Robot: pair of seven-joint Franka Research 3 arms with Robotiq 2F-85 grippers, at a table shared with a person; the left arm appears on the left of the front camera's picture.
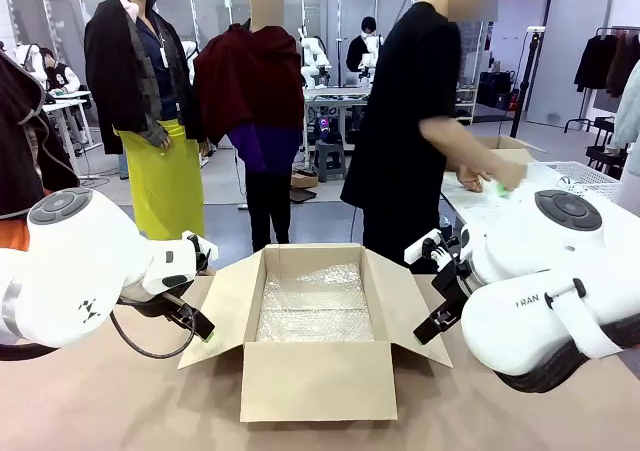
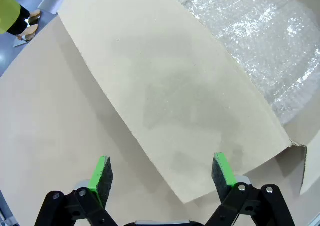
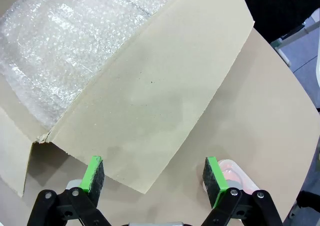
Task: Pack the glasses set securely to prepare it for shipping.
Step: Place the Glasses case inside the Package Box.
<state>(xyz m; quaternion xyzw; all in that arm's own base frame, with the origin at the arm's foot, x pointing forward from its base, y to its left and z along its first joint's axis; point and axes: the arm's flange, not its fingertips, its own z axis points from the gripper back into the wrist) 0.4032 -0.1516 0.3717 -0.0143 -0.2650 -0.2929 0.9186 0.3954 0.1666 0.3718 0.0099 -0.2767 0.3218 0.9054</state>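
In the right wrist view, the right gripper (image 3: 152, 168) stands spread over a flap of the open brown cardboard box (image 3: 150, 100). The pink see-through glasses case (image 3: 235, 172) lies at lower right, just behind one green pad. The left gripper (image 2: 161, 166), likewise spread, hovers over the opposite flap. Clear bubble wrap (image 1: 315, 306) lines the box. At the front view's upper right, a person's hand (image 1: 478, 179) holds a small mint-green thing (image 1: 500, 185), too blurred to identify.

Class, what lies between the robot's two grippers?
An open cardboard box lined with bubble wrap lies between the left gripper and right gripper, shown in the front view.
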